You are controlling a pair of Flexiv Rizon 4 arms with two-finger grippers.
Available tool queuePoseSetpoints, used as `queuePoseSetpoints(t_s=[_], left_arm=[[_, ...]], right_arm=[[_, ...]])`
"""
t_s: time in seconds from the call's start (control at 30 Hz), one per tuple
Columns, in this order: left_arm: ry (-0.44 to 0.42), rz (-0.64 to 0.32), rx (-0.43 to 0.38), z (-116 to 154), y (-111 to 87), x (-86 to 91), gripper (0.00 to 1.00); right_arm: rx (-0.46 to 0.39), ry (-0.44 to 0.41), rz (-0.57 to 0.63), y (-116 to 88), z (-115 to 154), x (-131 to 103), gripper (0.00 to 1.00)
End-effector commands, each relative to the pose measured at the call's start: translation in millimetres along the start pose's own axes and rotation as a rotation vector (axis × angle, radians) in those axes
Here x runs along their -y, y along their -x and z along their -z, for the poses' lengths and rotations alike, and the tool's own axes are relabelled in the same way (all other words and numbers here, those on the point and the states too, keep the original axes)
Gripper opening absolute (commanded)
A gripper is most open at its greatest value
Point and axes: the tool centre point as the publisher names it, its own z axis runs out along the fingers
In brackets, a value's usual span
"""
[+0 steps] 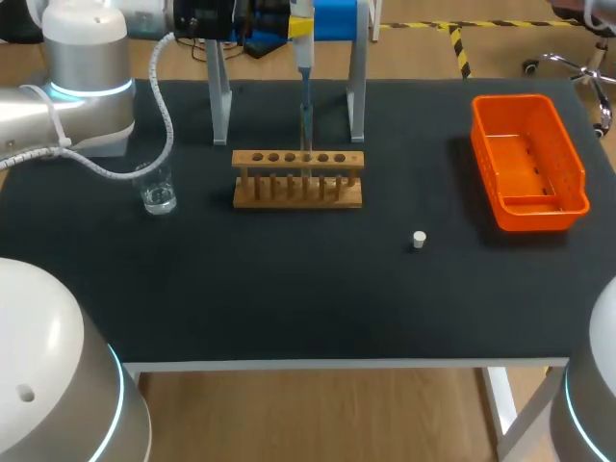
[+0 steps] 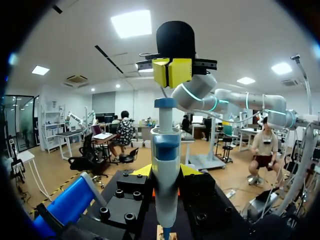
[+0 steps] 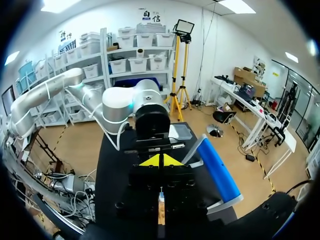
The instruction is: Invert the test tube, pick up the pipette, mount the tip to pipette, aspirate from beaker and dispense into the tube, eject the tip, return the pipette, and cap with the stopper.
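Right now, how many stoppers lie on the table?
1. The white stopper stands alone on the table, between the wooden rack and the orange basket; the rack might hide others.

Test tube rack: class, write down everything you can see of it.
The test tube rack looks like pale wood: a top bar with a row of round holes, a line of upright pegs below, and a flat base. It stands upright on the black table, mid-table, apart from the beaker to its left. The pipette points down at a middle hole; whether it touches cannot be told.
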Motion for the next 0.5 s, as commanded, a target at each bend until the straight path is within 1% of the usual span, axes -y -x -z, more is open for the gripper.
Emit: queuePoseSetpoints(t_s=[0.03, 0.5], left_arm=[[-0.001, -0.001, -0.004, 0.4, 0.9, -0.2, 0.00], [-0.001, -0.001, -0.004, 0.4, 0.9, -0.2, 0.00]], right_arm=[[-0.001, -0.013, -0.002, 3.9, -4.1, -3.2, 0.00], [0.001, -0.030, -0.010, 8.3, -11.0, -0.4, 0.00]])
